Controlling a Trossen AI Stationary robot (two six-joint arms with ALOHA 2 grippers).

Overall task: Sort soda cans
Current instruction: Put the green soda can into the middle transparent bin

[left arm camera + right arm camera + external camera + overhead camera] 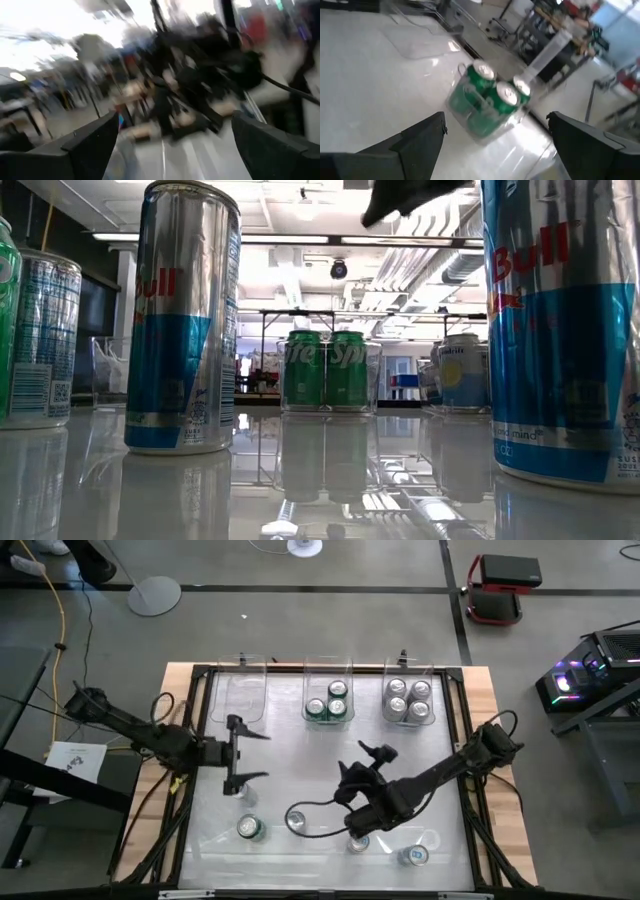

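Observation:
Loose soda cans stand upright near the table's near edge: a green one (249, 828), a silver one (297, 820), and silver-and-blue ones (358, 840) (413, 856). The low view shows a silver-and-blue can (185, 320) close up. Three green cans (490, 100) sit in the middle clear bin (328, 670), and several silver-topped cans (408, 700) in the right bin. My left gripper (248, 754) (176, 117) is open over the table's left-centre. My right gripper (362, 762) (496, 117) is open at mid-table, pointing toward the middle bin.
An empty clear bin (245, 690) stands at the far left of the bin row. A black cable (310, 805) loops over the table below the right arm. Dark frame rails run along the table's edges. Bare tabletop lies between the bins and the loose cans.

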